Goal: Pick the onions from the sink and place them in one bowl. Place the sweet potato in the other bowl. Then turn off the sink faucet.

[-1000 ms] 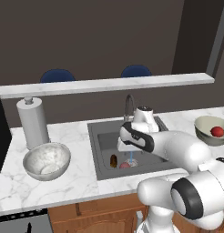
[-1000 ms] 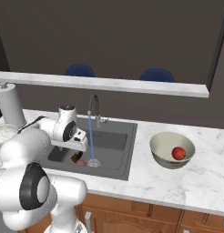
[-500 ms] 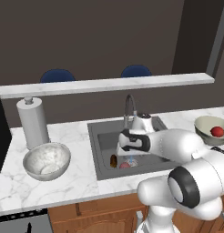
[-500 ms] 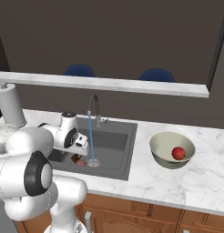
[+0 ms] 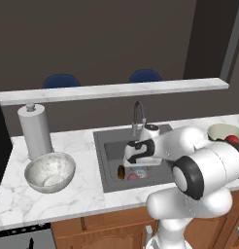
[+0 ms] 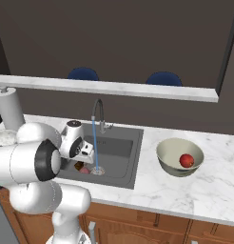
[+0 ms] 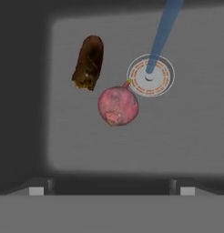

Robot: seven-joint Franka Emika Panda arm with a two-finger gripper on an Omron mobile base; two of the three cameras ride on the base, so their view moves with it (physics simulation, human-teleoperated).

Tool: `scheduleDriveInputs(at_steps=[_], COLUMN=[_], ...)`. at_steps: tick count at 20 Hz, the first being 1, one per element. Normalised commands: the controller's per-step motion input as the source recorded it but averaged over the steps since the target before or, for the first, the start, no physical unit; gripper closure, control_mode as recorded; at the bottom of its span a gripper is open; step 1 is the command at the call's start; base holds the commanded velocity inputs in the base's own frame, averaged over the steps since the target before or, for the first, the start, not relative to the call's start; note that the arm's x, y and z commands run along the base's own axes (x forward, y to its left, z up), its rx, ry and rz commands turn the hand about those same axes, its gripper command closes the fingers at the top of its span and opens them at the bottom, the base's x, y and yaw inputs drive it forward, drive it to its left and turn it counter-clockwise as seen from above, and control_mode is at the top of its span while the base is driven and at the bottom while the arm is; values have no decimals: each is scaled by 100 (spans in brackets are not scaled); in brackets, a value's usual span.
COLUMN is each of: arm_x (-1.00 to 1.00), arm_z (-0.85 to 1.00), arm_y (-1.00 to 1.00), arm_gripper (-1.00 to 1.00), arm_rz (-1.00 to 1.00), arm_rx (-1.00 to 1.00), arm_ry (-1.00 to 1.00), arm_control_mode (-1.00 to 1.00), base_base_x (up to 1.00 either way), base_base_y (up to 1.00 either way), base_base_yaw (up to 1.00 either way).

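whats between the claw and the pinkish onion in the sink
Nothing: in the hand view the open claw hangs above the pinkish onion, with bare sink floor between. The sweet potato lies beyond it.

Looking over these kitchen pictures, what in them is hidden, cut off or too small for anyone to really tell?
- The dull pinkish-red onion and the oblong brown sweet potato in the left base view: too small to make out in detail.
- The olive-beige bowl in the left base view: partly covered by the arm and cut by the right edge.
- The slim grey gooseneck faucet's side lever in the right base view: too small to read its position.
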Motion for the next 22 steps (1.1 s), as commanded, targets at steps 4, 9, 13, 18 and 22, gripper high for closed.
scheduleDriveInputs(at_steps=[4,9,13,18,22], arm_x=[24,14,19,21,17], arm_z=[-16,-14,-18,-20,-21], arm_y=[0,0,0,0,0], arm_gripper=[-100,-100,-100,-100,-100], arm_rz=[0,0,0,0,0], arm_rx=[0,0,0,0,0], arm_ry=[-1,0,0,0,0], arm_control_mode=[-100,-100,-100,-100,-100], base_base_x=[0,0,0,0,0], base_base_y=[0,0,0,0,0], base_base_yaw=[0,0,0,0,0])
